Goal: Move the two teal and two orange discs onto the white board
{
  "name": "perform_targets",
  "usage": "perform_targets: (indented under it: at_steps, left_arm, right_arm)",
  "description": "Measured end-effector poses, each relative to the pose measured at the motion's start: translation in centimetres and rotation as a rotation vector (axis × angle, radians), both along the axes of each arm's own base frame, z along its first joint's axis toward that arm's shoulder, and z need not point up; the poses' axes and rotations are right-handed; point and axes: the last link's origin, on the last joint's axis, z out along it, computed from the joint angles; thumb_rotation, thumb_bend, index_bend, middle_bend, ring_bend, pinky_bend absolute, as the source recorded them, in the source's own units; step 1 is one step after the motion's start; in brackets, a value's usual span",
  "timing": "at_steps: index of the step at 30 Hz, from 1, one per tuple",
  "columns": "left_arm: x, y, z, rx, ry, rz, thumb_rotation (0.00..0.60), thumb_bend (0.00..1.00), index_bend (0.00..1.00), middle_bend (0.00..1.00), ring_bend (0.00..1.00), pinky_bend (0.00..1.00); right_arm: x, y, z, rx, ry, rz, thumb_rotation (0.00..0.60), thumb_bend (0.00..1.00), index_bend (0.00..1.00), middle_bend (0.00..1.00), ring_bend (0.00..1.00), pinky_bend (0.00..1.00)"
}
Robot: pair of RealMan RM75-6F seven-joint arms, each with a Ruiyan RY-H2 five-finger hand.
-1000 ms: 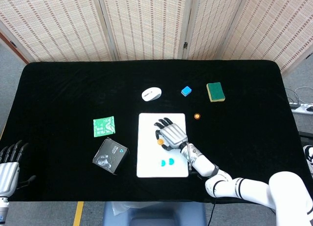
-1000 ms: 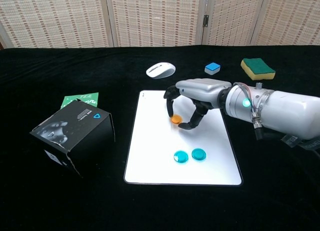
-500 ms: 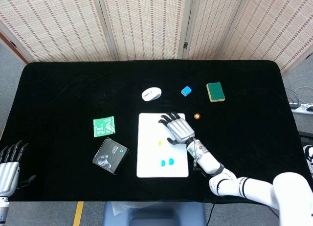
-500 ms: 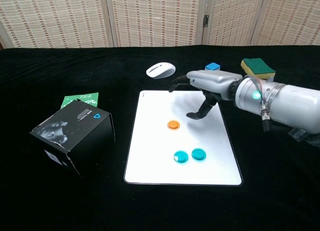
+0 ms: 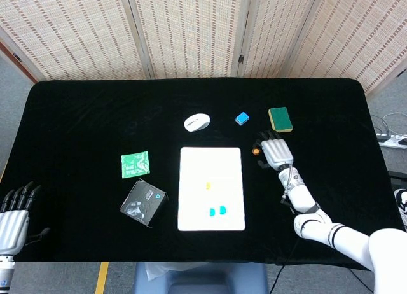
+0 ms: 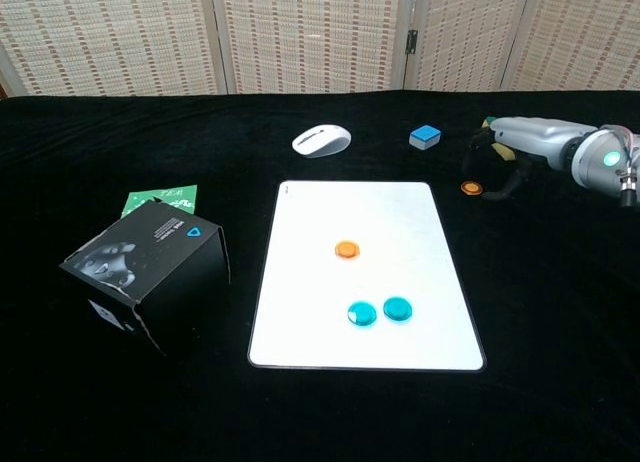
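The white board (image 5: 211,163) (image 6: 350,212) lies at the table's centre. On it sit one orange disc (image 5: 208,186) (image 6: 347,250) and two teal discs (image 5: 217,211) (image 6: 379,310) side by side nearer me. A second orange disc (image 5: 255,151) (image 6: 470,188) lies on the black cloth right of the board's far corner. My right hand (image 5: 275,153) (image 6: 500,152) arches over that disc with fingers spread around it, holding nothing. My left hand (image 5: 13,211) hangs open over the table's near left corner, seen only in the head view.
A white mouse (image 5: 197,122) (image 6: 321,140) and a blue cube (image 5: 241,119) (image 6: 425,136) sit beyond the board. A green-yellow sponge (image 5: 280,119) lies just past my right hand. A green card (image 5: 135,164) (image 6: 160,197) and a black box (image 5: 144,202) (image 6: 145,272) are left of the board.
My right hand let go of the orange disc on the board, lifted, and swept right and away to the second orange disc on the cloth. The left hand stayed put.
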Motion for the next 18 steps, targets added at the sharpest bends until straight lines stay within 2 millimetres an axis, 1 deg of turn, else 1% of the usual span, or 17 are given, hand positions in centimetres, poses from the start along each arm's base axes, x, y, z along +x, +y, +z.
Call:
perform_targets:
  at_steps: [4, 9, 18]
  left_arm:
    - [0.1, 0.0, 0.0, -0.002, 0.002, 0.001, 0.6, 0.19, 0.06, 0.02, 0.03, 0.0]
    - [0.1, 0.0, 0.0, -0.005, 0.006, 0.006, 0.6, 0.19, 0.06, 0.02, 0.03, 0.0]
    - [0.1, 0.1, 0.0, -0.005, 0.009, 0.012, 0.6, 0.19, 0.06, 0.02, 0.03, 0.0]
  right_arm:
    - [-0.7, -0.3, -0.3, -0.003, 0.011, -0.017, 0.6, 0.39, 0.37, 0.13, 0.0, 0.0]
    - [-1.2, -0.8, -0.5, -0.004, 0.025, -0.03, 0.6, 0.39, 0.37, 0.13, 0.0, 0.0]
    - [-0.8, -2.0, -1.0, -0.006, 0.026, -0.035, 0.6, 0.39, 0.37, 0.13, 0.0, 0.0]
